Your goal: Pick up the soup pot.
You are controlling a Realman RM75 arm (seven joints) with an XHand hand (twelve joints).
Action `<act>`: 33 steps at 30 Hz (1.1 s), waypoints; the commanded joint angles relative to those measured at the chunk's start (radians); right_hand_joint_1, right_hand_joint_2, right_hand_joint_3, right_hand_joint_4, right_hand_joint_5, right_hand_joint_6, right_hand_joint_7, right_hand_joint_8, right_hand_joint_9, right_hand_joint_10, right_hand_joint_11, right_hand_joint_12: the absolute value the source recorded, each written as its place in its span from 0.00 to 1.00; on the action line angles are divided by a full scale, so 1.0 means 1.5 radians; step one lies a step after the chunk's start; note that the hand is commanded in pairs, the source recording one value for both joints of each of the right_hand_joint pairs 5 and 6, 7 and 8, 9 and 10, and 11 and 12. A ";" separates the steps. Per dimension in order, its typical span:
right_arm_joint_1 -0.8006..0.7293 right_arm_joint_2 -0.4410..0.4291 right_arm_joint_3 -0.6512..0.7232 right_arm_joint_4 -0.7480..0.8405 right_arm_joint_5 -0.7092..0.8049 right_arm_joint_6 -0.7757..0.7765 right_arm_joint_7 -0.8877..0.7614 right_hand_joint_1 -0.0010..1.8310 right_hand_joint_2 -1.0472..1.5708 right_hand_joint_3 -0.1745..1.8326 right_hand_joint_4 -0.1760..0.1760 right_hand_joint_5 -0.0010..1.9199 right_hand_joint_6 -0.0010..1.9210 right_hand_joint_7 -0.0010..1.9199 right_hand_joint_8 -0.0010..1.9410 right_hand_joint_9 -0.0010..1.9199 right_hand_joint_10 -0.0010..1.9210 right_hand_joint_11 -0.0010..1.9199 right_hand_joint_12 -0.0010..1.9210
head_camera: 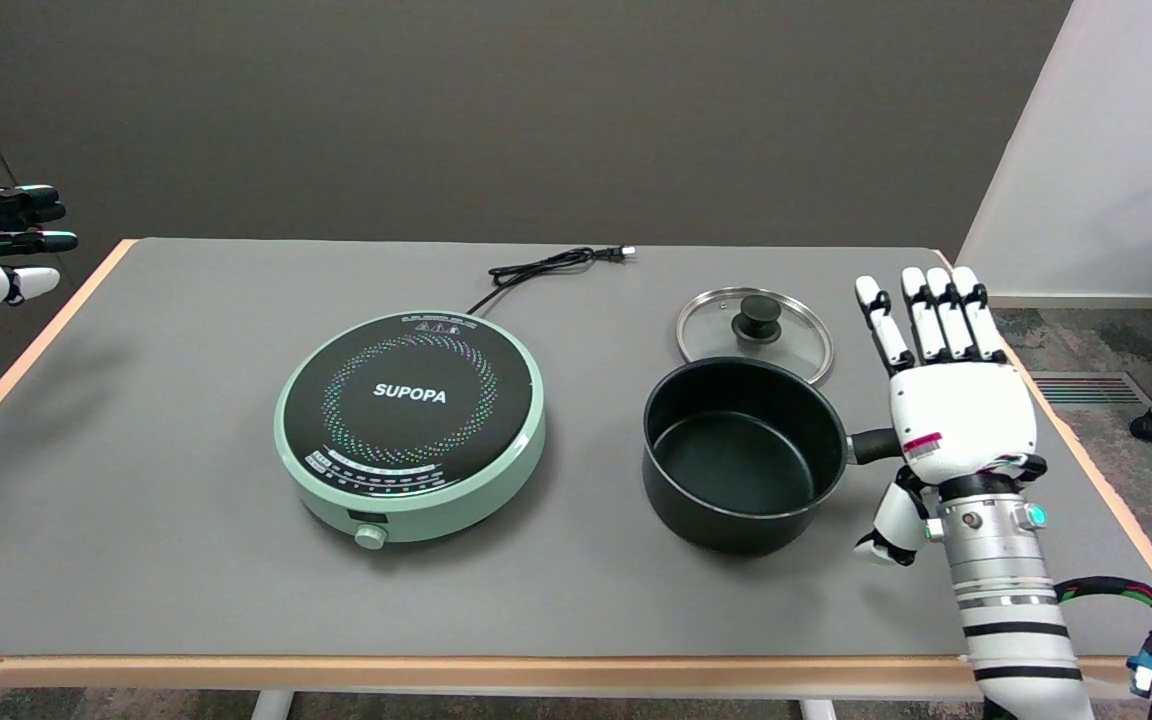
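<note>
The black soup pot [741, 455] stands upright and empty on the grey table, right of centre. Its black handle [871, 446] points right and runs under my right hand [951, 400]. The hand hovers over the handle with its back to the camera, fingers [936, 315] stretched out straight and spread, thumb [891, 525] hanging down beside the handle. Nothing is gripped. Whether the palm touches the handle is hidden.
A glass lid [754, 322] with a black knob lies flat just behind the pot. A green induction cooker [412, 420] sits at the centre-left, its black cord [546, 266] trailing to the back. The table's right edge [1086, 460] runs close to my arm.
</note>
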 commanded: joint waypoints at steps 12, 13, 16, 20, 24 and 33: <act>0.030 -0.009 0.017 0.044 0.252 -0.205 -0.188 0.65 0.09 0.53 0.74 0.02 0.02 0.02 0.02 0.02 0.02 0.02 0.02; 0.030 -0.009 0.021 0.051 0.260 -0.216 -0.200 0.65 0.09 0.54 0.73 0.02 0.02 0.02 0.02 0.02 0.02 0.02 0.02; 0.030 -0.009 0.039 0.065 0.276 -0.234 -0.212 0.65 0.09 0.54 0.72 0.02 0.02 0.02 0.02 0.02 0.02 0.02 0.02; 0.033 -0.009 0.050 0.080 0.281 -0.243 -0.215 0.65 0.09 0.54 0.67 0.02 0.02 0.02 0.02 0.02 0.02 0.02 0.02; 0.031 -0.011 0.064 0.091 0.286 -0.247 -0.224 0.65 0.09 0.54 0.64 0.02 0.02 0.02 0.02 0.02 0.02 0.02 0.02; 0.033 -0.010 0.089 0.072 0.338 -0.247 -0.246 0.65 0.09 0.56 0.63 0.02 0.02 0.02 0.02 0.02 0.02 0.02 0.02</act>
